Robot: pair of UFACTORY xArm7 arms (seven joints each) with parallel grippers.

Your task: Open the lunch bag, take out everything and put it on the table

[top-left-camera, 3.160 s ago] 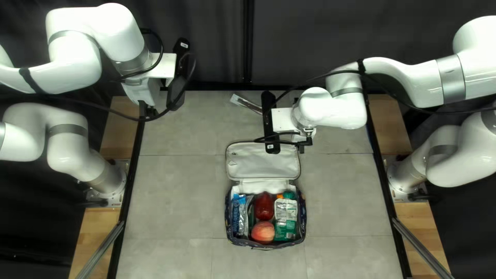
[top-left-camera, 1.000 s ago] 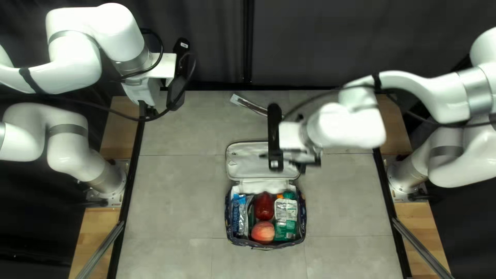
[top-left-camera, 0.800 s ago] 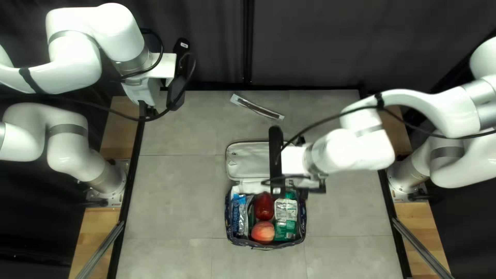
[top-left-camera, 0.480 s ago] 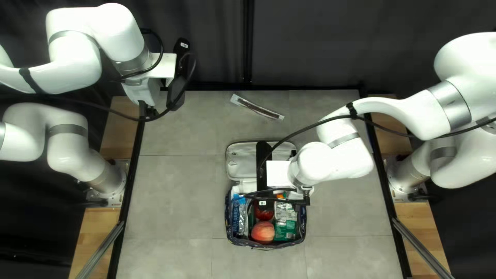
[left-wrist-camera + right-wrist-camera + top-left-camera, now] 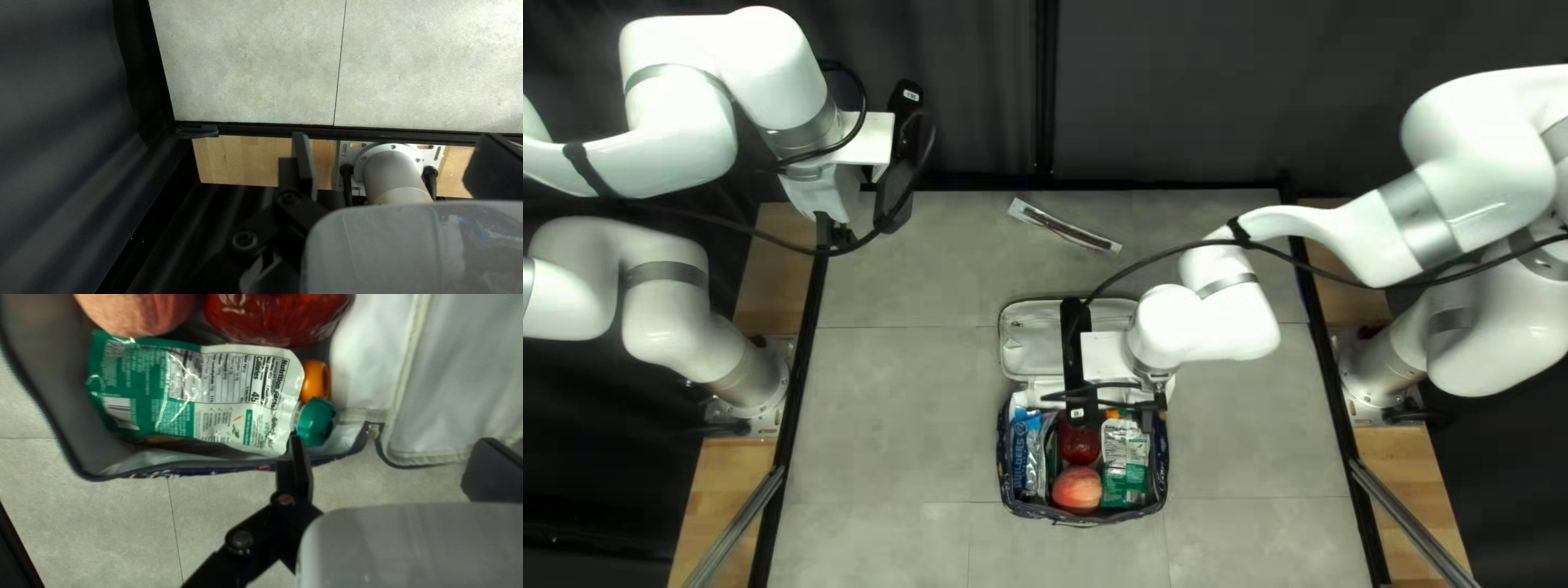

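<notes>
Here the bag [image 5: 1005, 469] is sitting open near the middle of the table [image 5: 907, 408], its white lid [image 5: 1033, 343] lying flat toward the far edge. The top left view is showing everything inside it: a blue bar [image 5: 1025, 453] at the left, a red pack [image 5: 1080, 445] and an apple [image 5: 1076, 488] in the middle, and a green pouch [image 5: 1125, 461] at the right. It is also showing a long clear wrapper [image 5: 1063, 226] lying near the far edge, well apart from the bag.

The right wrist view is giving what the arm is covering from above. The right gripper [image 5: 388, 449] is hanging spread wide over the bag's corner by the lid, pinching nothing, with one finger just beside the pouch's green cap [image 5: 314, 421]. An orange cap [image 5: 315, 380] is peeking out next to it.

The left wrist view is showing the left gripper [image 5: 392, 141] spread and empty over the table's left edge, above its arm's base.
</notes>
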